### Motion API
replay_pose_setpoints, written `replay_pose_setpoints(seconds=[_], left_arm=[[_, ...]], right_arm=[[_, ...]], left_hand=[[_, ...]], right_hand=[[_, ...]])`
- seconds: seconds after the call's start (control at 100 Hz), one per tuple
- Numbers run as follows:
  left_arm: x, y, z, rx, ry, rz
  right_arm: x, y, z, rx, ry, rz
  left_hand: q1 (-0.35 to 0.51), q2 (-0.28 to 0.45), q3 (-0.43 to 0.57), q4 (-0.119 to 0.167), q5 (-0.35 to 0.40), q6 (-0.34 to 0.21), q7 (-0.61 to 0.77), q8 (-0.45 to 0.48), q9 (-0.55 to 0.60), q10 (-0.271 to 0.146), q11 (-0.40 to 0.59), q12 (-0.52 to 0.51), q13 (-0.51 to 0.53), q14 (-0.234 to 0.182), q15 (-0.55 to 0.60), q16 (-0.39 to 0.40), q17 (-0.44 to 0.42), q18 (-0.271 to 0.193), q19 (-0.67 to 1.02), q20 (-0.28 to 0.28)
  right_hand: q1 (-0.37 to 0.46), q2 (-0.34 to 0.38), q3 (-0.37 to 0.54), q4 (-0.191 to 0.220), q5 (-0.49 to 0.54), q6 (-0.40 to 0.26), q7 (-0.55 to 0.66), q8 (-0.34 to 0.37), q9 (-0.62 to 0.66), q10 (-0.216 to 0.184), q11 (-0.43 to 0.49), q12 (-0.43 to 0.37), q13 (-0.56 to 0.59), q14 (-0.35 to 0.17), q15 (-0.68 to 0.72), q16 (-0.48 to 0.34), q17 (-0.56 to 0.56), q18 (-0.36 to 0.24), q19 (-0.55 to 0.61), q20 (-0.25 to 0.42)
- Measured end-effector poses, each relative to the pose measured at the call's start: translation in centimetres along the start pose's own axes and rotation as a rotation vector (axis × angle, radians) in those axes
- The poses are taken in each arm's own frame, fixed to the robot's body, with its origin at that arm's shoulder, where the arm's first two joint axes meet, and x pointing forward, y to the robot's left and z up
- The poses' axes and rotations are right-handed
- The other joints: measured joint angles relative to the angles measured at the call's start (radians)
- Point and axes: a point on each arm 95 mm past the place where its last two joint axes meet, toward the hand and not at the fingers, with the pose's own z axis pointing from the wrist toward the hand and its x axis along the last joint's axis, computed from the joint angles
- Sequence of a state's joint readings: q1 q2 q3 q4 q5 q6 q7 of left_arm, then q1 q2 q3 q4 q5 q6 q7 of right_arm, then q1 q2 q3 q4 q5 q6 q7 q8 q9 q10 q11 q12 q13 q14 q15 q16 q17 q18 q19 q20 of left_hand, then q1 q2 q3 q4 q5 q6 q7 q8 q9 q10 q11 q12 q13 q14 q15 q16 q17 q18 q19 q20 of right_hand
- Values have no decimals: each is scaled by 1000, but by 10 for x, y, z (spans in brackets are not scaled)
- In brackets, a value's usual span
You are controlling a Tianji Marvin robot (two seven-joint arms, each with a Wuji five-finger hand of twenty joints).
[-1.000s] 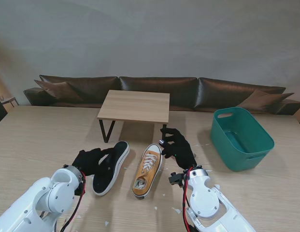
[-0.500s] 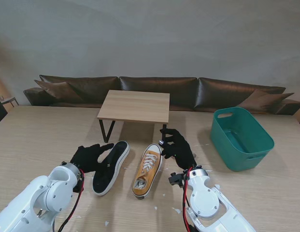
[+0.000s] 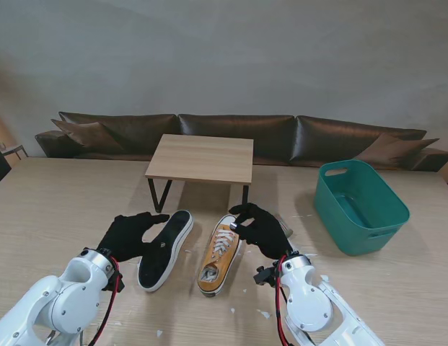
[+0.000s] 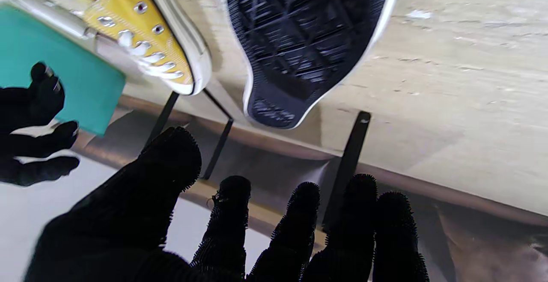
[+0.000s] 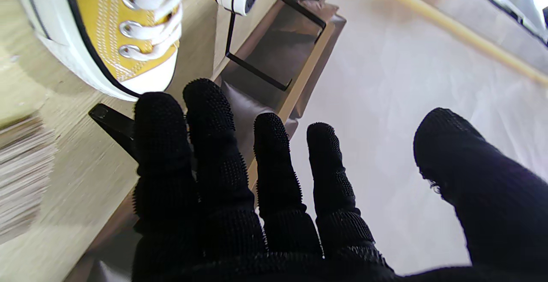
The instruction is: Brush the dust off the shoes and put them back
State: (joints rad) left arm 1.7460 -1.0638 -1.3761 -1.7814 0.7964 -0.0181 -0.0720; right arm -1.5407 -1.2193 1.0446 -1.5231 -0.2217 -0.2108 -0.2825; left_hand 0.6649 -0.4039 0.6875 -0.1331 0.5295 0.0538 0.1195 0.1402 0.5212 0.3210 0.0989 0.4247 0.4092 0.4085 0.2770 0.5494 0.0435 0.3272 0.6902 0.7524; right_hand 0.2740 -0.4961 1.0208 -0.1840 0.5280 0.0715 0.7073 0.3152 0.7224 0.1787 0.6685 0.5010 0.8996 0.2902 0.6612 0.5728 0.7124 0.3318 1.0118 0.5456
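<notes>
Seen from the stand: two shoes side by side on the pale wooden counter [image 3: 58,209], toes pointing away. On the left, black slip-on shoe [image 3: 167,249] with white sole edge; just right of it, yellow lace-up sneaker [image 3: 220,252] with white laces and toe cap, the two close but apart.

Left hand [image 3: 128,234] in black glove, hovering just left of the black slip-on shoe, fingers [image 4: 227,218] spread and holding nothing; thumb reaching toward the shoe's edge, contact not clear. From the left wrist, black shoe sole and yellow sneaker toe visible beyond the outstretched fingertips.

Right hand [image 3: 261,229], also gloved in black, poised at the toe end of the yellow sneaker, partly over its right side; fingers [image 5: 214,145] extended and apart, thumb well off to the side, gripping nothing. From the right wrist, fingertips close to the sneaker's white toe cap.

Farther off, small wooden side table [image 3: 202,158] with black legs standing on the counter. Teal plastic basket [image 3: 368,216] to the right, well apart from the shoes. Small white scraps [image 3: 264,313] scattered on the counter nearer to the robot. Dark brown sofa [image 3: 339,137] along the far edge.
</notes>
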Motion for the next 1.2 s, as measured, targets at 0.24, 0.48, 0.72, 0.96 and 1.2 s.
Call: replay_pose_setpoints(seconds=[0.24,0.48,0.72,0.96,1.2], left_arm=[[9,2,-9,66,50,-39],[13,4,-14,74,72,-60],[13,8,-18,92,67,-81],[15,8,-20,86,64,-94],[14,8,-22,89,58,-96]], right_arm=[[10,-7,-23,239,-16,-234],[3,-18,-36,293,-37,-344],[0,-40,-38,359,-40,-469],[-2,-56,-37,366,-54,-608],[-11,-71,-36,340,-46,-706]], left_hand=[[33,0,-18,0,73,0,22,27,63,-1,12,0,3,-3,0,0,19,15,-3,0],[33,0,-33,0,74,0,22,40,63,-1,12,0,3,-3,0,0,27,19,-11,0],[34,0,-52,0,74,0,22,48,74,-1,13,0,4,-3,0,0,27,21,-12,0],[61,0,-68,0,85,0,22,64,74,0,13,0,4,-3,0,0,27,22,-13,0],[62,0,-73,0,101,1,22,63,88,1,16,1,4,-3,0,0,29,22,-15,0]], right_hand=[[15,-102,0,31,92,-127,-51,128,-142,-18,171,191,-63,-61,178,78,0,-27,0,50],[26,-182,9,31,100,-179,-105,164,-163,-50,254,295,-66,-96,321,140,1,-40,58,100],[26,-189,9,31,99,-209,-127,164,-162,-76,254,306,-56,-114,352,149,1,-42,93,112],[26,-189,9,31,99,-216,-128,164,-146,-84,258,319,-37,-135,382,153,1,-53,119,127],[23,-238,39,31,155,-233,-108,174,-106,-93,314,343,15,-165,445,166,3,-54,162,150]])
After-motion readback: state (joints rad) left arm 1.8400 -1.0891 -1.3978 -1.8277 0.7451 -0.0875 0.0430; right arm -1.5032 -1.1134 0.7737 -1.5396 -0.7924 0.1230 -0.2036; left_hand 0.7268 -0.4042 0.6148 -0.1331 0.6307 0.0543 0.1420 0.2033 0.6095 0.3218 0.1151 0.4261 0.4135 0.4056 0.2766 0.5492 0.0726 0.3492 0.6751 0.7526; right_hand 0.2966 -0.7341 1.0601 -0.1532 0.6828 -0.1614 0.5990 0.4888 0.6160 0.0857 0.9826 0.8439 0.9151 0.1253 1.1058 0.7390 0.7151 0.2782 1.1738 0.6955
